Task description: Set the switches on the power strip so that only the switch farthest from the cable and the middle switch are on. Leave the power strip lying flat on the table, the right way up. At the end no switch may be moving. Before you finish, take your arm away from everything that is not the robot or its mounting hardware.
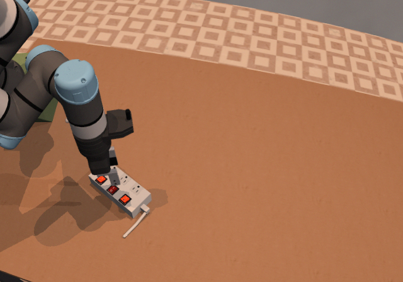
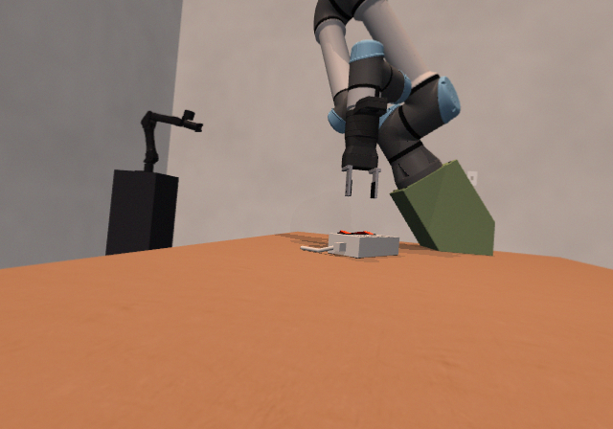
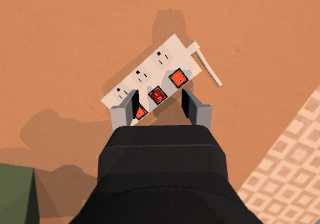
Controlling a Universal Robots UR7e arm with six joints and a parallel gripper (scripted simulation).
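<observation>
I'm hovering my gripper [image 2: 360, 187] fingers spread wide, holding nothing, above the power strip [image 1: 119, 189], which is lying flat on the table [image 1: 260, 175]. Middle switch [image 1: 112, 189] looks darker, likely off, so I'm lining up a fingertip to press it.

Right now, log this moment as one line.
jaws: open, empty | gripper: above power strip | strip: flat | middle switch: darker than outer two

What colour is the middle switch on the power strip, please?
Dark red, duller than its bright orange-red neighbours; the middle switch shows best in the wrist view.
</observation>
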